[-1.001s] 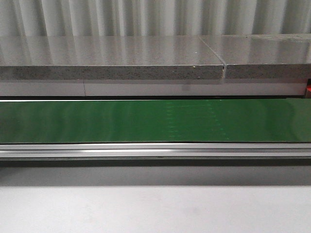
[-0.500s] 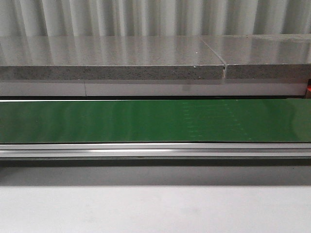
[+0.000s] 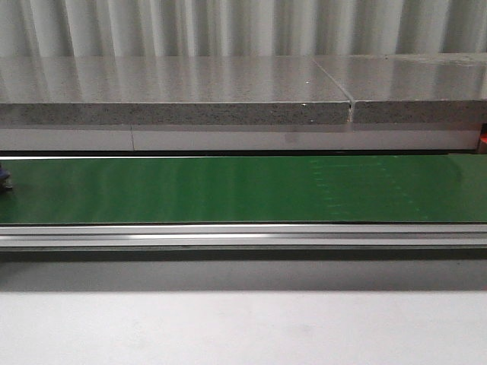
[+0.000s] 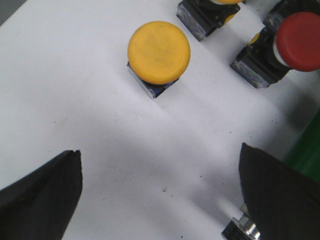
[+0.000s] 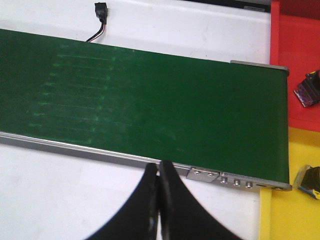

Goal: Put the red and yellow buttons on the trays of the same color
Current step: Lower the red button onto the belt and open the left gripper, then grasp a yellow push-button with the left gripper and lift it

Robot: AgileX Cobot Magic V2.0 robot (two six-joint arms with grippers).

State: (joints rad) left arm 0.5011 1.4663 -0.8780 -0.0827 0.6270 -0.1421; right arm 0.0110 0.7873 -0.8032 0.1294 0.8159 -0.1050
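From the front we see a long green belt (image 3: 243, 190) running across the view, with a metal rail (image 3: 243, 236) along its near edge and a grey stone ledge (image 3: 175, 99) behind it. At the belt's far left end a small dark object (image 3: 4, 179) just shows; we cannot tell what it is.

In the left wrist view, the left gripper (image 4: 160, 195) hangs with its fingers (image 4: 42, 192) spread wide above a white table (image 4: 75, 100). Between and beyond the fingers stands a yellow button (image 4: 159, 51) on its dark base. Near it a red button (image 4: 299, 34) stands on its own base, and another button base (image 4: 205, 17) sits partly cut off at the frame edge.

In the right wrist view, the right gripper (image 5: 159, 200) has its fingers pressed together, holding nothing, above the belt's rail. At the belt's end lie a red tray (image 5: 295, 60) and a yellow tray (image 5: 295, 200), each with a dark object (image 5: 309, 90) in it, partly out of frame. A black plug (image 5: 101, 10) lies on the table beyond the belt.
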